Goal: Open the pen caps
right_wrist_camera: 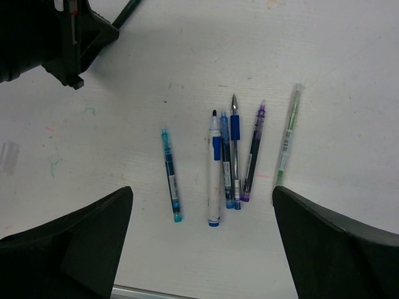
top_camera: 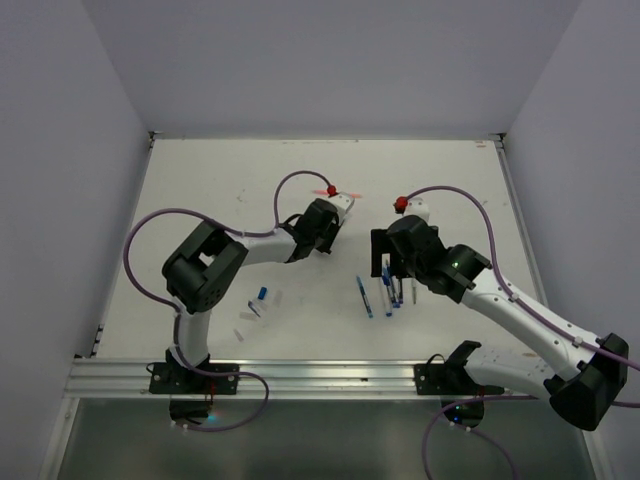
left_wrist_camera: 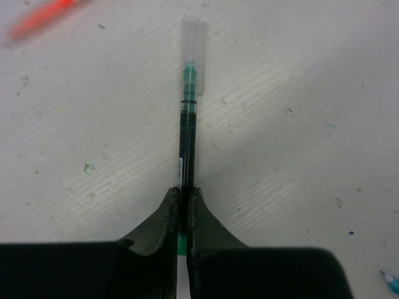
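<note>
The left gripper (left_wrist_camera: 184,192) is clamped on the barrel of one dark green pen (left_wrist_camera: 186,137). In the left wrist view the pen runs straight up the frame from between the closed fingers. Its far end sits inside one clear cap (left_wrist_camera: 194,47), which lies on the white table (top_camera: 200,180). A blurred orange-red stick (left_wrist_camera: 43,17) lies in the upper left corner of that view.

In the top view the left arm bends at centre left and reaches up and right to mid-frame. The right arm stretches from the lower right corner up and left. The right gripper (right_wrist_camera: 201,190) hangs wide apart, holding nothing, above six pens (right_wrist_camera: 235,149) that lie side by side. One small blue cap and some clear caps (top_camera: 262,294) lie apart from the pens, at lower left of centre in the top view.
</note>
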Robot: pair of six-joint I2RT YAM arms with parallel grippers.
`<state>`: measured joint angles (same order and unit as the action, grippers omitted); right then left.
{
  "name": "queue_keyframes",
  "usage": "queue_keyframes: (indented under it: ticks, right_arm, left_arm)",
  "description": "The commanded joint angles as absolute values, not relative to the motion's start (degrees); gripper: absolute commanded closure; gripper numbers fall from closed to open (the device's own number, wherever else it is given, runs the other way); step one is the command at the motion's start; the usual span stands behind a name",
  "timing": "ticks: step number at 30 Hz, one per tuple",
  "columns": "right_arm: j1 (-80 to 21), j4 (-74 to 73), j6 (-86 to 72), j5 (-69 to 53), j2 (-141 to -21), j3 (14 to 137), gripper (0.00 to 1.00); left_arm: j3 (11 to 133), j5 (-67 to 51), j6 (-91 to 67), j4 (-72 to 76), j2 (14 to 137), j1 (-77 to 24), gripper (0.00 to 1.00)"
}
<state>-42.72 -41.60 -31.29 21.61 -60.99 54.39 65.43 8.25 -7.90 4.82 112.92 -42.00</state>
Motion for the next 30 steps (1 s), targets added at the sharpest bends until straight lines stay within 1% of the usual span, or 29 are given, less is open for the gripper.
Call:
queue_keyframes:
  ticks: [1,9,10,13,15,17,19,20,22,25,30]
  right_arm:
    - [-42.54,-42.19,-32.26,23.47,-60.21,55.11,0.01]
    - [-42.45,-42.19,-32.08,22.85,-61.08,55.02,0.02]
    - [-42.45,-42.19,-32.08,22.76,-61.26,55.02,0.02]
    - [-42.45,-41.92,-32.08,22.41,-61.43,54.84,0.02]
    - [-42.45,-41.57,-31.99,22.15,-61.35,54.76,0.02]
    - [-42.45,-41.48,-31.99,21.97,-61.52,54.67,0.01]
    - [-42.45,-41.4,-31.99,21.62,-61.7,54.58,0.02]
    - [-42.45,-41.31,-32.08,21.45,-61.79,54.49,0.02]
    - [-42.45,-41.05,-31.99,21.01,-61.87,54.49,0.02]
    - [-42.45,-40.43,-31.91,19.78,-62.4,54.84,0.02]
    - [-42.45,-39.29,-32.61,18.81,-63.01,55.19,0.02]
  left_arm:
    - [66.01,6.16,-7.47,4.04,114.61,-41.66,1.0]
    - [59.25,0.35,-8.44,9.05,109.09,-41.66,1.0]
    - [57.41,-2.78,-8.44,9.92,108.2,-41.66,1.0]
    - [54.5,-5.27,-8.7,11.77,105.39,-41.66,1.0]
    - [53.53,-4.58,-9.84,12.04,103.29,-41.57,1.0]
    - [52.04,-0.54,-12.46,11.95,101.0,-41.13,1.0]
    - [49.67,3.33,-15.62,12.56,95.82,-39.91,1.0]
    - [48.79,3.69,-16.51,13.87,91.62,-39.29,1.0]
    - [47.38,4.04,-17.84,14.33,87.73,-37.27,1.0]
    - [48.33,3.96,-17.93,12.14,81.23,-36.65,1.0]
    - [48.78,2.81,-19.07,9.49,77.61,-36.74,1.0]
